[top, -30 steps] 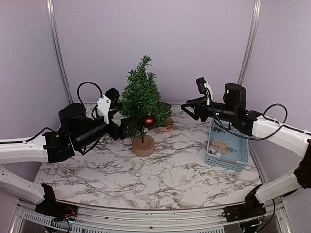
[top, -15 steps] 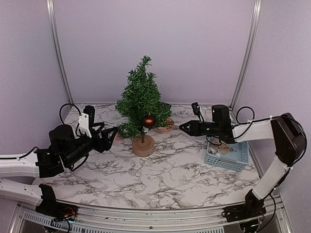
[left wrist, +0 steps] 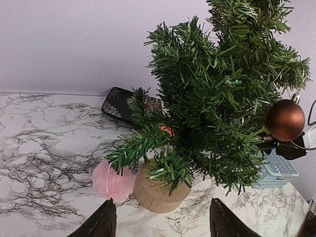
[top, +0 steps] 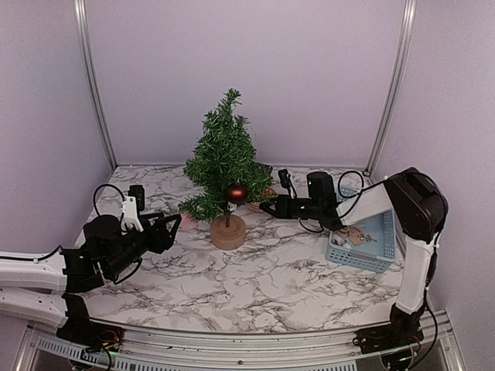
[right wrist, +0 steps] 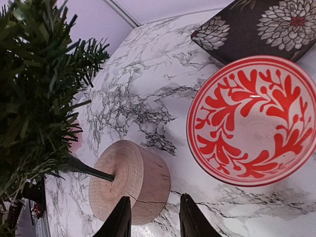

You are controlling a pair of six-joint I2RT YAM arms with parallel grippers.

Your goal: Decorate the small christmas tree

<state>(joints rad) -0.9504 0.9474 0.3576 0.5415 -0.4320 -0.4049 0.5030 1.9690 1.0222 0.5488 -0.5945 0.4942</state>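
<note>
The small christmas tree [top: 224, 162] stands mid-table on its round tan base [top: 228, 232]. A red-brown ball ornament [top: 237, 192] hangs on its front right branch and shows in the left wrist view [left wrist: 285, 120]. My left gripper [top: 172, 226] is well above the table, left of the tree, open and empty [left wrist: 160, 224], facing the base [left wrist: 158, 190]. My right gripper [top: 267, 206] is low on the right of the tree, open and empty [right wrist: 154, 219], just short of the base [right wrist: 129, 180].
A pink pompom [left wrist: 111, 180] lies on the table left of the base. A red-patterned bowl [right wrist: 254, 121] and a dark floral item [right wrist: 261, 24] sit behind the tree. A blue basket [top: 363, 239] with small ornaments stands at the right.
Both arms have come down. The left gripper drew back from the tree to the left. The right gripper moved left toward the tree's base.
</note>
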